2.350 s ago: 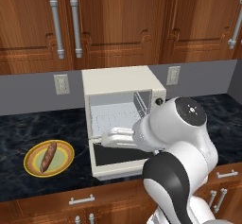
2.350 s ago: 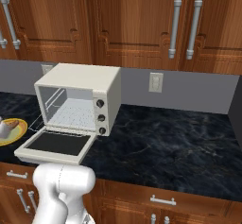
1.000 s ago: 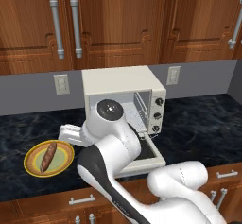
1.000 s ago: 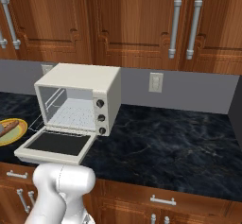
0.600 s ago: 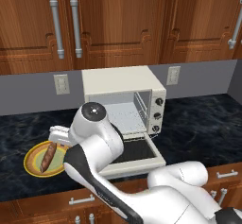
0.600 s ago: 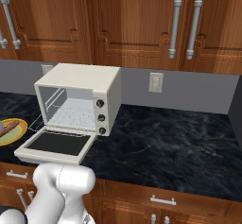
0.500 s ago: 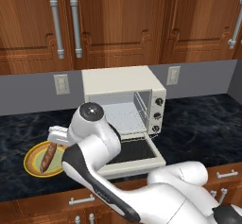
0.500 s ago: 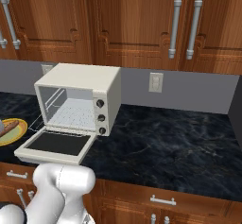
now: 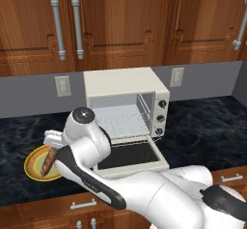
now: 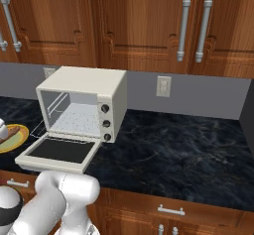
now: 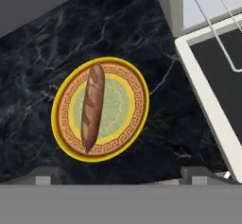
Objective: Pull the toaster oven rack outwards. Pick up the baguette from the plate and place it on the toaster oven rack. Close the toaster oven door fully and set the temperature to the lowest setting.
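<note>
Here, one toaster oven stands on the dark marble table against the grey back wall, and everything else is easiest placed from it. Its one toaster oven door is folded down flat in front of the cavity, dark pane up, and one toaster oven rack sits in the cavity with its front wire reaching out over the door's hinge edge. Three round knobs run down the oven's right face in a single column; no lettering or brand mark can be read on the oven. One plate, yellow at the rim with an orange patterned ring and a pale green centre, lies on the table to the left of the oven, apart from the lowered door. One baguette rests on that plate, lying along it left of its middle, with both tapered ends inside the rim. The end effector hangs above the plate with its two fingertips spread wide, one on each side, touching nothing and carrying nothing. Behind the oven two pale wall outlets are set in the grey wall, one to each side of it. Above it, wooden wall cabinets carry silver bar handles; four of them can be counted in the right base view.
</note>
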Controlling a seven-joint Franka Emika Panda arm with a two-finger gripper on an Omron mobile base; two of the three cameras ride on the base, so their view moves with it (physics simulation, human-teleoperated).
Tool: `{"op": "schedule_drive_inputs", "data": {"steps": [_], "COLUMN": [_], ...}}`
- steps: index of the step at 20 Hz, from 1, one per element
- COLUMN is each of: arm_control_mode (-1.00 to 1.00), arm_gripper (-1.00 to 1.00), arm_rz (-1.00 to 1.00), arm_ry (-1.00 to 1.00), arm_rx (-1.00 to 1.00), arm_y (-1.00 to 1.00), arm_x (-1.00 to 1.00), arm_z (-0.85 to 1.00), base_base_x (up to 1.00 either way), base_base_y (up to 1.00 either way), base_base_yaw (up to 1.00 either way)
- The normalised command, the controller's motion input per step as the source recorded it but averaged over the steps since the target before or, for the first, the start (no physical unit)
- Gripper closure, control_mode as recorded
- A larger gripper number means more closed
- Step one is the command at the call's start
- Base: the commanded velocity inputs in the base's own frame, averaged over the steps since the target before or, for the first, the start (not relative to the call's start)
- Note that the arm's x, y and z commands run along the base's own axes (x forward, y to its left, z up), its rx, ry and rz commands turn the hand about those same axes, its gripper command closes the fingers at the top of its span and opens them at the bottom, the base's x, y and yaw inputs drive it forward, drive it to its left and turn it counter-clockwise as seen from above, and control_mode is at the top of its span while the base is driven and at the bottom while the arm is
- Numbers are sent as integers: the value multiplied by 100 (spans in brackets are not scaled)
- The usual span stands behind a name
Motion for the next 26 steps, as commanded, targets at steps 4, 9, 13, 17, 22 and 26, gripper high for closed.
{"op": "schedule_drive_inputs", "data": {"steps": [4, 9, 13, 17, 22, 26], "arm_control_mode": [-100, -100, -100, -100, -100, -100], "arm_gripper": [-100, -100, -100, -100, -100, -100], "arm_rz": [0, 0, 0, 0, 0, 0], "arm_ry": [5, 5, 4, 2, 3, 2], "arm_rx": [0, 0, 0, 0, -2, -2], "arm_y": [28, 26, 26, 26, 27, 23], "arm_x": [35, 33, 27, 24, 24, 22], "arm_z": [-30, -31, -29, -31, -33, -30], "base_base_x": [0, 0, 0, 0, 0, 0], "base_base_y": [0, 0, 0, 0, 0, 0], "base_base_yaw": [0, 0, 0, 0, 0, 0]}}
